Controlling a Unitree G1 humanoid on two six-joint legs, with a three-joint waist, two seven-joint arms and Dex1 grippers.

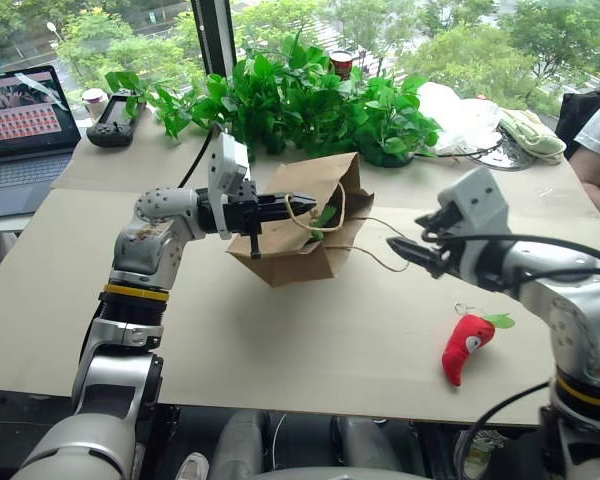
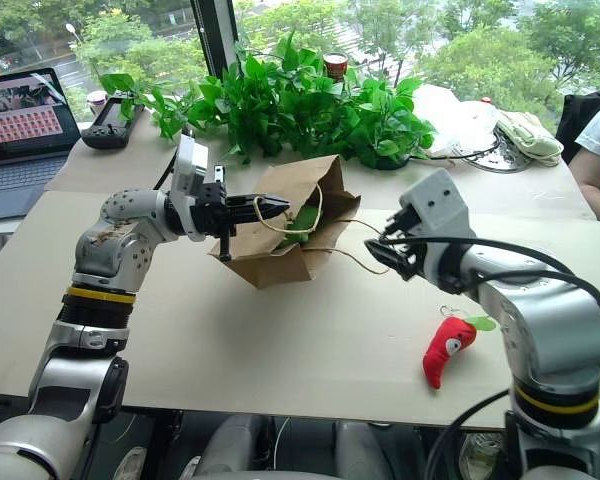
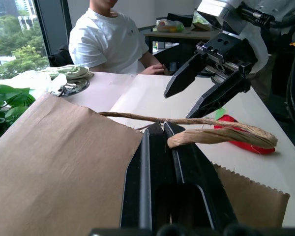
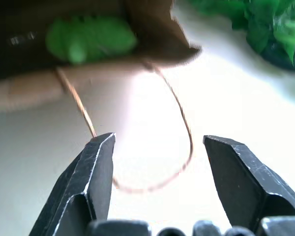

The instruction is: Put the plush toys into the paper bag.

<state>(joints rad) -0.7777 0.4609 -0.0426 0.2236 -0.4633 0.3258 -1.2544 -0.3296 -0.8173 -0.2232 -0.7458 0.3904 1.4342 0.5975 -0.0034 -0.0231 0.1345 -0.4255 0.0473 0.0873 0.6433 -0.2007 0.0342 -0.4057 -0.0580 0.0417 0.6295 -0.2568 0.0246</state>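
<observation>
Brown paper bag [image 1: 298,222] held tilted over table [image 1: 280,340], no readable print, left gripper [image 1: 302,209] clamped on handle [image 1: 302,216], green plush toy [image 4: 88,39] inside, right gripper [image 1: 405,245] open, empty, red chili plush toy [image 1: 467,345] on table beside it.

The left tool [image 3: 168,129], shut, pinches the paper bag [image 3: 59,162]'s cord handle [image 3: 221,135]; right tool [image 3: 199,93] gapes beyond.

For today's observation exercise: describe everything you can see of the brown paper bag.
The paper bag is small, brown, creased kraft paper with two beige twisted-cord loop handles. It is held tilted over the table, its open mouth toward the right gripper. The left gripper, shut, pinches its upper edge and one handle; the other handle hangs loose before the open right gripper. A light-green plush toy sits inside. Leafy plants stand behind it.
</observation>
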